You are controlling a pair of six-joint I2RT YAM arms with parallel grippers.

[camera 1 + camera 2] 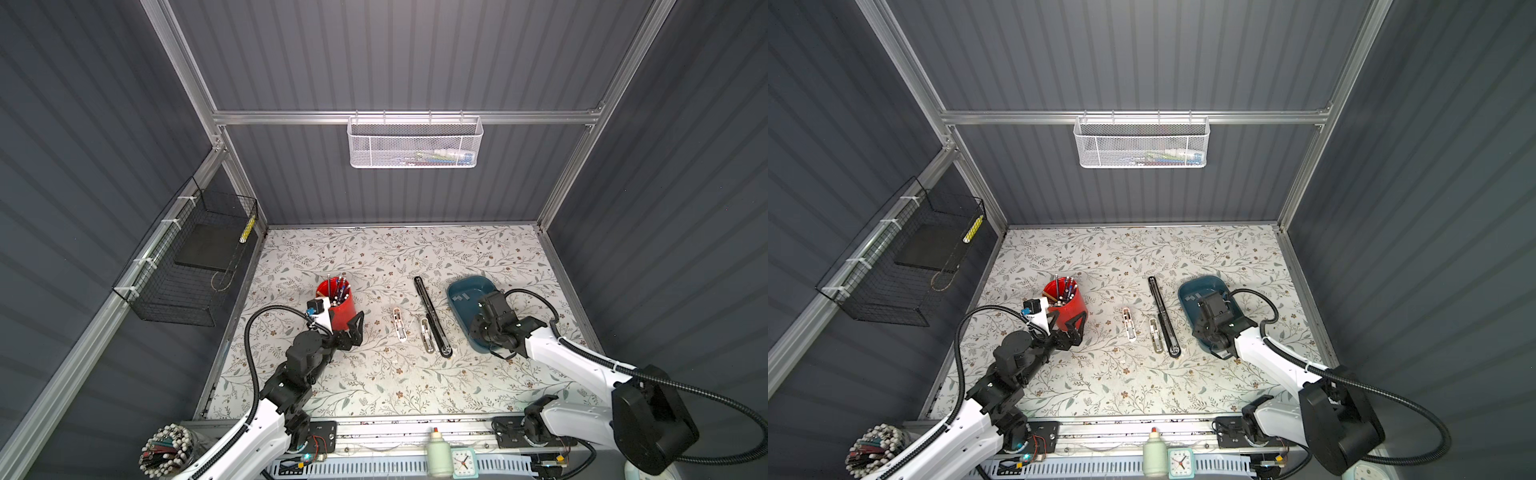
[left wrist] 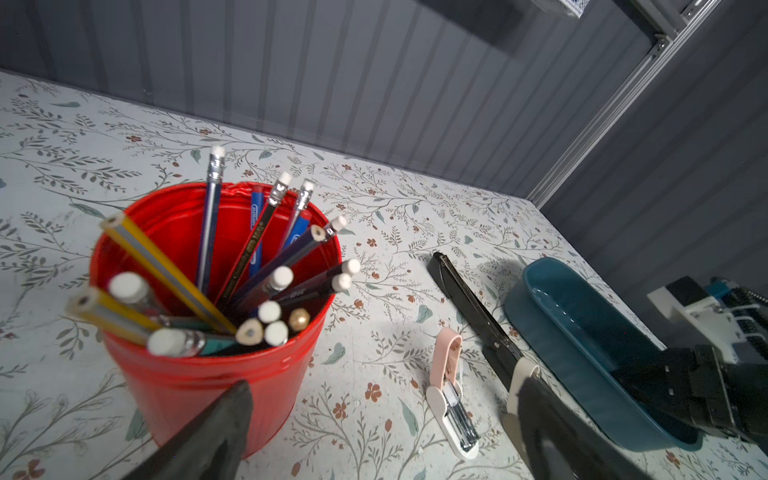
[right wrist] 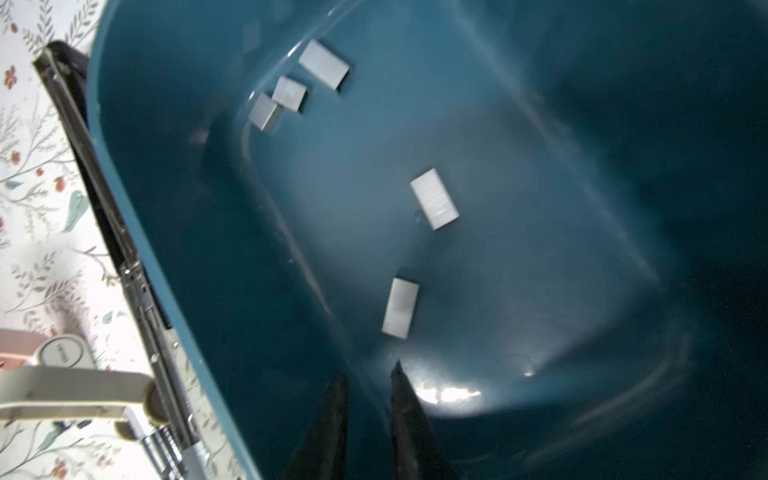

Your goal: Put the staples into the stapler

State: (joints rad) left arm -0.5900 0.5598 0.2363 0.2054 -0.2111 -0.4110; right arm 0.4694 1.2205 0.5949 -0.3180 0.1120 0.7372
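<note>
Floral table (image 1: 374,386) — red pencil cup (image 1: 347,309), pale small stapler (image 1: 399,324), second pale stapler (image 1: 427,334), long black stapler (image 1: 430,316), teal tray (image 1: 463,313)

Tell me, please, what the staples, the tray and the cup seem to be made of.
The staples: likely metal, matte silver-grey, with faint lines across the faces.
The tray: probably plastic, glossy teal, smooth rounded walls with bright glare.
The cup: glossy red with a ridged wall; plastic or painted metal, I cannot tell.
</note>
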